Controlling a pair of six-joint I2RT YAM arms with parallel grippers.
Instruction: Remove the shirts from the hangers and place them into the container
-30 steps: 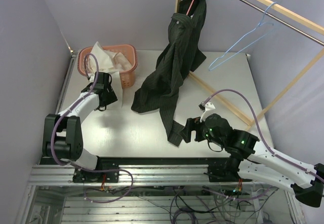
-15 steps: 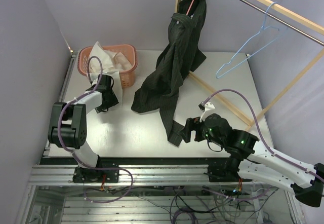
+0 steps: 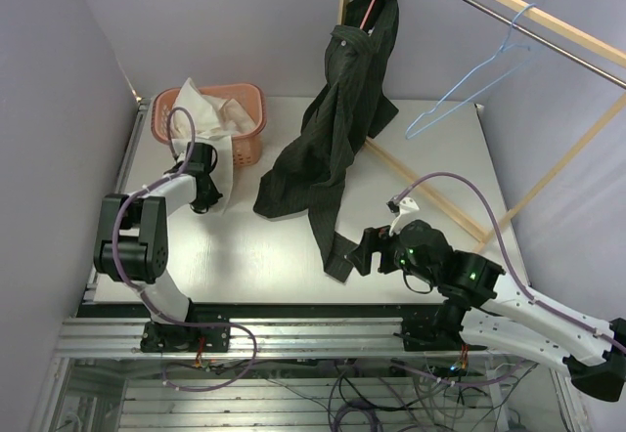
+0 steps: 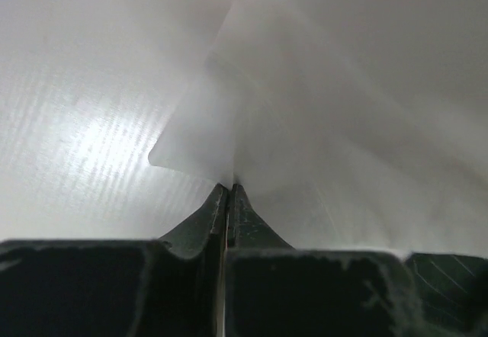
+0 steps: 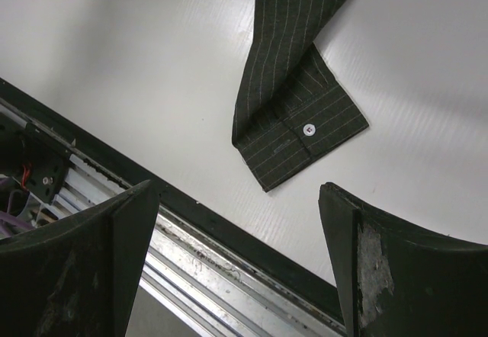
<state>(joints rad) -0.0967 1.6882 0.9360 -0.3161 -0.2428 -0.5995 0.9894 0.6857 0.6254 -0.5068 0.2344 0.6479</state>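
Closing within the last second, the left gripper (image 4: pixel 229 189) pinched the soft, light white shirt (image 4: pixel 328 101) by its loose corner, beside the basket (image 3: pixel 251 91) at ten o'clock; the right gripper (image 5: pixel 238 200) stayed open.

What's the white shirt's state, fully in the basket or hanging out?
Partly out: the white shirt sits in the basket, but one piece drapes over the front, pinched in the shut left gripper.

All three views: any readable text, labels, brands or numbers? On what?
No readable text in any view.
Cuff of the dark shirt: a faint mark beside the white button, too blurred to read.
Basket: no label visible.
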